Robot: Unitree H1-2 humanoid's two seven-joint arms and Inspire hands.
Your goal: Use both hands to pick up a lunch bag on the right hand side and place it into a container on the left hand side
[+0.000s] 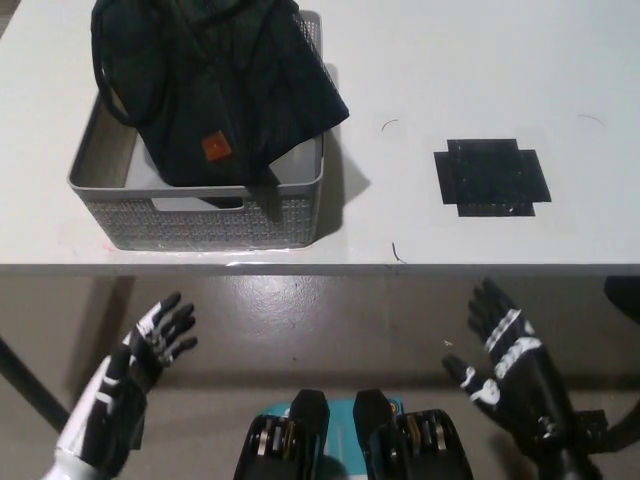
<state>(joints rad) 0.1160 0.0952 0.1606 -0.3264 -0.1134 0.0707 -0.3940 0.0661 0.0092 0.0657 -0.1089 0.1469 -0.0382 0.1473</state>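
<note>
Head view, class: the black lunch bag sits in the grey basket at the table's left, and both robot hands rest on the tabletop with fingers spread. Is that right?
Not quite. The head view shows the black lunch bag in the grey basket at the table's left, but neither robot hand is on the tabletop: the left robot hand and right robot hand hang below the table's front edge, over the floor, fingers spread.

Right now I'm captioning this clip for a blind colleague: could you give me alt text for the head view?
A black lunch bag sits in a grey container at the left of a white table, spilling over its right rim. A black tape patch marks the table's right side. Both hands, black with white markings, hang open below the table edge.
</note>
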